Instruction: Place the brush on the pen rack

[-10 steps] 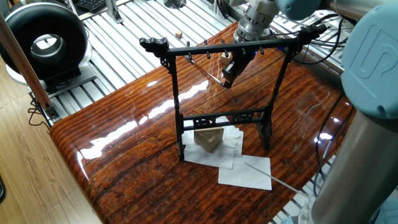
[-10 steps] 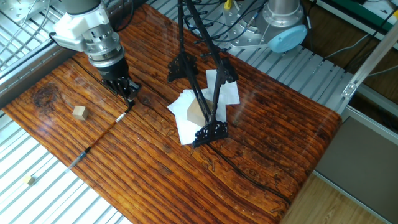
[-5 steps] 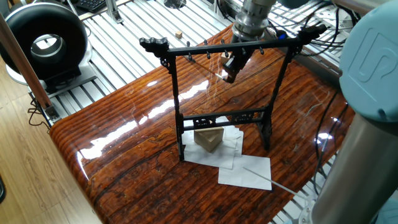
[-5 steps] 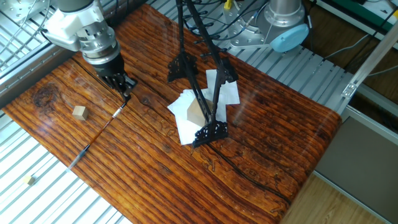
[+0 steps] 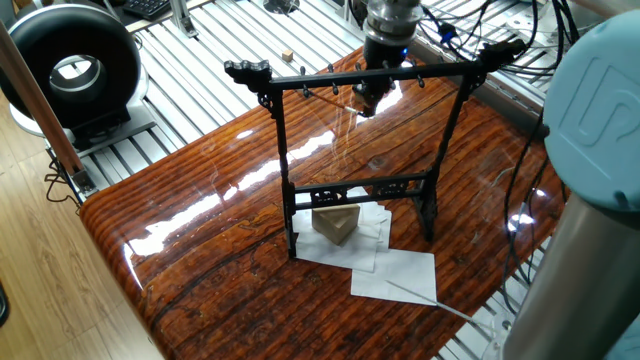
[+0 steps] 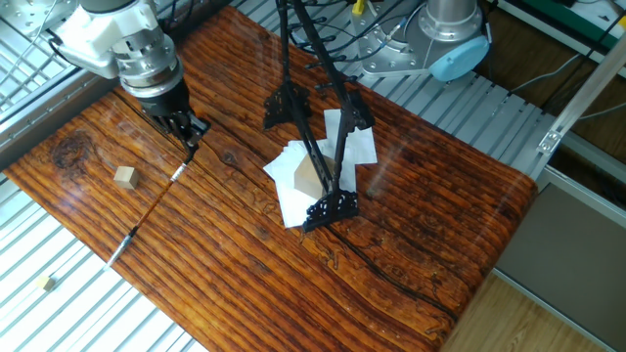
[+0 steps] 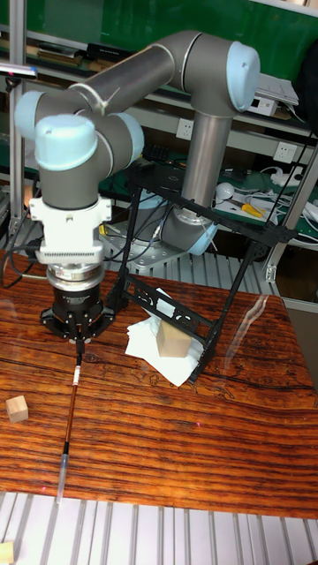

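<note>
My gripper [image 6: 192,137] [image 7: 79,341] is shut on the upper end of the brush [image 6: 152,205] [image 7: 71,415]. The brush is a thin dark shaft with a pale tip. It slants down from the fingers to the table's edge, and I cannot tell if the tip touches the wood. The pen rack [image 5: 370,75] [image 6: 315,147] [image 7: 237,287], a tall black frame with pegs on its crossbar, stands mid-table. In one fixed view the gripper [image 5: 365,103] shows behind the crossbar, where the brush is hard to make out. The gripper is well to the side of the rack and apart from it.
A tan wooden block [image 5: 337,223] [image 6: 307,178] sits on white papers [image 5: 395,275] at the rack's feet. One small wooden cube [image 6: 123,176] [image 7: 17,408] lies near the brush, another [image 6: 47,284] on the metal rails. A black round device [image 5: 75,65] stands off the table.
The gripper has moved farther from the rack and upward with the brush's top end. The brush has swung to a steeper slant while its lower tip has stayed near the table's edge.
</note>
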